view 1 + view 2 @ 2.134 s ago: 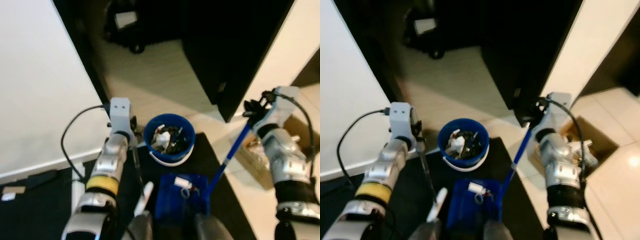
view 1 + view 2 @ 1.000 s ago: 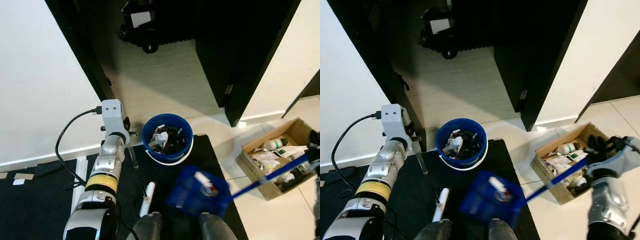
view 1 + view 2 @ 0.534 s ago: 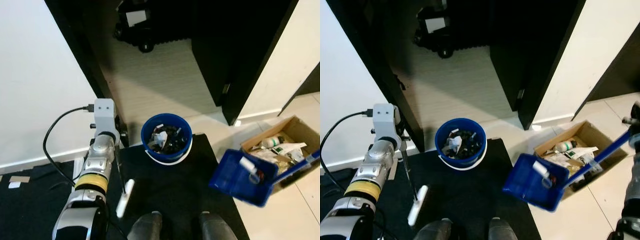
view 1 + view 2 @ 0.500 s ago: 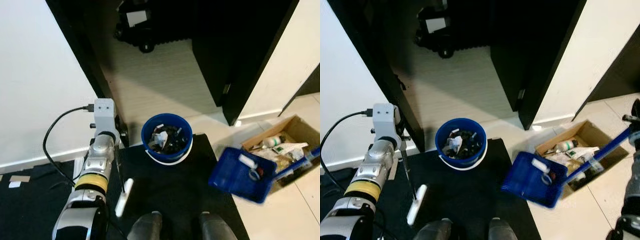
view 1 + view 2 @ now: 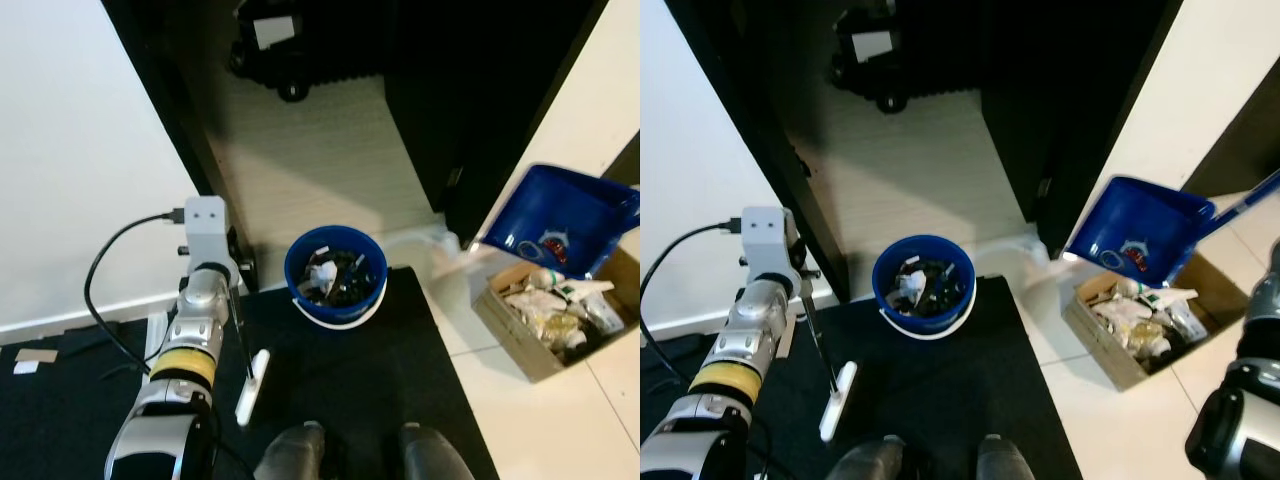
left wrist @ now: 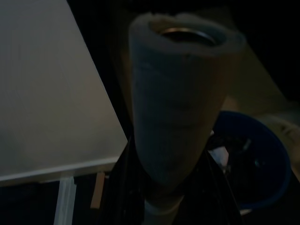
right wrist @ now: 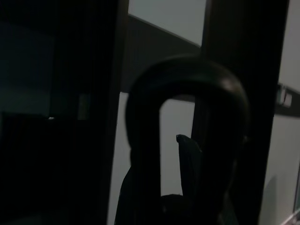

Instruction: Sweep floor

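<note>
1. Left eye view: pale tiled floor (image 5: 330, 170) running back to a dark doorway, with a black floor mat (image 5: 350, 390) in the foreground. A round blue plastic bucket (image 5: 336, 276) full of scraps stands at the mat's far edge. An open brown cardboard box (image 5: 550, 335) of bottles and packets sits on the tiles to the robot's right. The blue plastic dustpan (image 5: 560, 220) is raised and tilted just above that box, with small debris lying in it; its long blue handle runs off toward the right.

2. Right eye view: the left gripper (image 5: 800, 283) is closed round the thin dark handle of the white-headed broom (image 5: 838, 400), the head resting on the mat near the robot's feet. The dustpan's long axis runs up and right along its handle (image 5: 1245, 205) toward the right arm (image 5: 1250, 380).

3. Left wrist view: dim. A grey padded sleeve on the broom shaft (image 6: 178, 108) lies close to the lens, with the bucket beyond it.

4. Right wrist view: very dark. A looped black handle end (image 7: 187, 117) is close ahead; whether the right fingers are clamped on it cannot be told.

5. Judgement: the pan sits over the box, not the bucket, which lies well to its left. The right arm carries it, so emptying into the bucket needs a leftward swing.
</note>
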Robot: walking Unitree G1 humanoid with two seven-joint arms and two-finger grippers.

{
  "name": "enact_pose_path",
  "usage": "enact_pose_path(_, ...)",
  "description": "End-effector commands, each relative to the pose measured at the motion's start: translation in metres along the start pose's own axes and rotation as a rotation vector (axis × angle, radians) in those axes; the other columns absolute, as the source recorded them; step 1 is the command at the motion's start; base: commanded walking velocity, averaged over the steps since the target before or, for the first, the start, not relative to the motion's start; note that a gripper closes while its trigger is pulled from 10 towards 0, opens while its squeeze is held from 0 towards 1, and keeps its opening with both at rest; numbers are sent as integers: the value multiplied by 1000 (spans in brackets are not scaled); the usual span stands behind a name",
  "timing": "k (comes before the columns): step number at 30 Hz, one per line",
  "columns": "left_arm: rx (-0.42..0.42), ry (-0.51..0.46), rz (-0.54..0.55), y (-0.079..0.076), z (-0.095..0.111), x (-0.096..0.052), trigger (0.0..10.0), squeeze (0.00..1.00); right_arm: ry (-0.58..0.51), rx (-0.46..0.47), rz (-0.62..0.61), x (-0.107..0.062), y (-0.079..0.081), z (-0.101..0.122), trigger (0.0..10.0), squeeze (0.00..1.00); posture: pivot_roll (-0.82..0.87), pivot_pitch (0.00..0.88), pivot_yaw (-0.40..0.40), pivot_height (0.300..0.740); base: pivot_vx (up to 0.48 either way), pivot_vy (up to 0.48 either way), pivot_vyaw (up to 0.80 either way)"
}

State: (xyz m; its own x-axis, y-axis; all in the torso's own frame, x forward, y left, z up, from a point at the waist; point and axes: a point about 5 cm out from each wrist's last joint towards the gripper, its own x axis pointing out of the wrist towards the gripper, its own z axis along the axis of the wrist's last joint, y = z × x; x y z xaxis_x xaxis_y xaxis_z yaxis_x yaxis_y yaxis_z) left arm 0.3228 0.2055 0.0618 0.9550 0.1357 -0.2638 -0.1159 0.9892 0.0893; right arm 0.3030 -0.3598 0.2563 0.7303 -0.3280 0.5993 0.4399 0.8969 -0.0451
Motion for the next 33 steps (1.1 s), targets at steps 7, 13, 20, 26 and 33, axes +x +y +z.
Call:
enact_pose_path(7, 16, -16, 19, 7, 2, 0, 10000, 0, -41, 234, -64, 4, 29, -5, 10000, 0, -1, 0, 10, 740, 0, 0, 0)
enact_pose_path(13, 13, -21, 31, 11, 2, 0, 10000, 0, -71, 390, -131, 8, 46, -6, 10000, 0, 6, 0, 13, 740, 0, 0, 0)
enact_pose_path(20, 1, -33, 37, 11, 5, 2, 10000, 0, -46, 555, -39, 17, 86, -4, 10000, 0, 4, 0, 13, 740, 0, 0, 0)
enact_pose_path(26, 4, -36, 35, 11, 6, 3, 10000, 0, -26, 571, 156, 12, 137, 0, 10000, 0, 5, 0, 9, 740, 0, 0, 0)
enact_pose_path(33, 7, -44, 43, 12, 3, 0, 10000, 0, -25, 558, 318, 8, 182, 8, 10000, 0, 16, 0, -2, 740, 0, 0, 0)
